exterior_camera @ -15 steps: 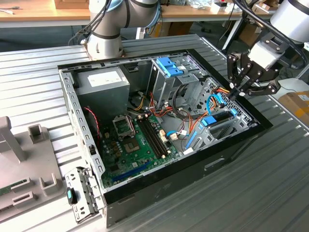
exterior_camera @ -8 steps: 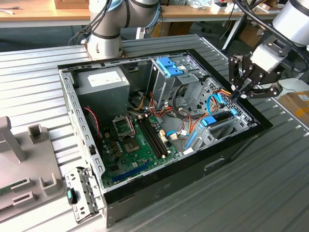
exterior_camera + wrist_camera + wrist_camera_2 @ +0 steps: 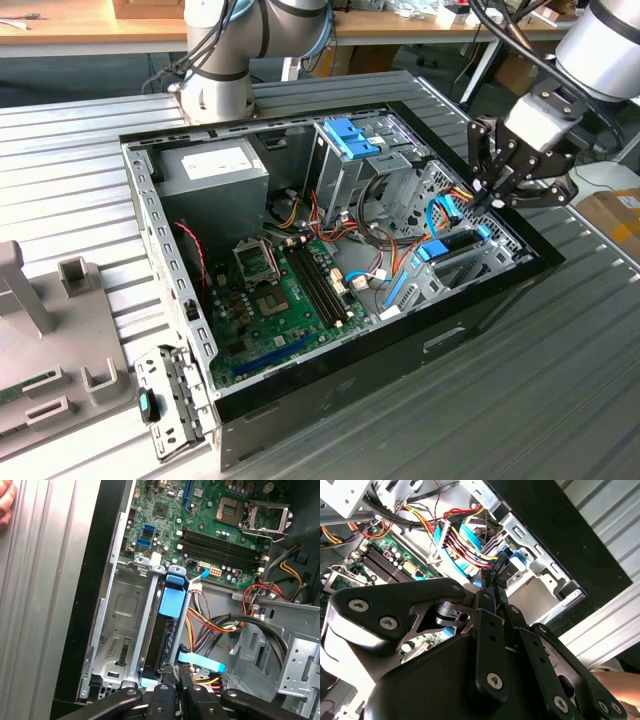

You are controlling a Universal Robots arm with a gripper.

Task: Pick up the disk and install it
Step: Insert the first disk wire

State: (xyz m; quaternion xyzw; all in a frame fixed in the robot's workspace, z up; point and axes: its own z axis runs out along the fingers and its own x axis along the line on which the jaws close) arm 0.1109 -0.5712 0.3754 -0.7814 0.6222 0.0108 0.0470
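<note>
The disk [image 3: 452, 246] lies in the low drive bay at the case's corner on the exterior view's right, dark with blue side rails. In the first wrist view the disk [image 3: 165, 635] sits lengthwise between the bay's silver walls, its blue end tab toward the motherboard. My gripper [image 3: 487, 200] hangs just above the disk's outer end. Its fingers stand together, shut, with the tips at that end of the disk in both wrist views [image 3: 176, 676] [image 3: 488, 582]. I cannot tell whether the tips touch it.
The open black computer case [image 3: 400, 330] lies on a ribbed metal table. Inside are a green motherboard [image 3: 290, 290], a tall silver drive cage with a blue clip [image 3: 350, 140] and bundled cables [image 3: 220, 625]. A grey fixture [image 3: 40, 330] stands at the exterior view's left. A hand [image 3: 5, 500] rests by the case.
</note>
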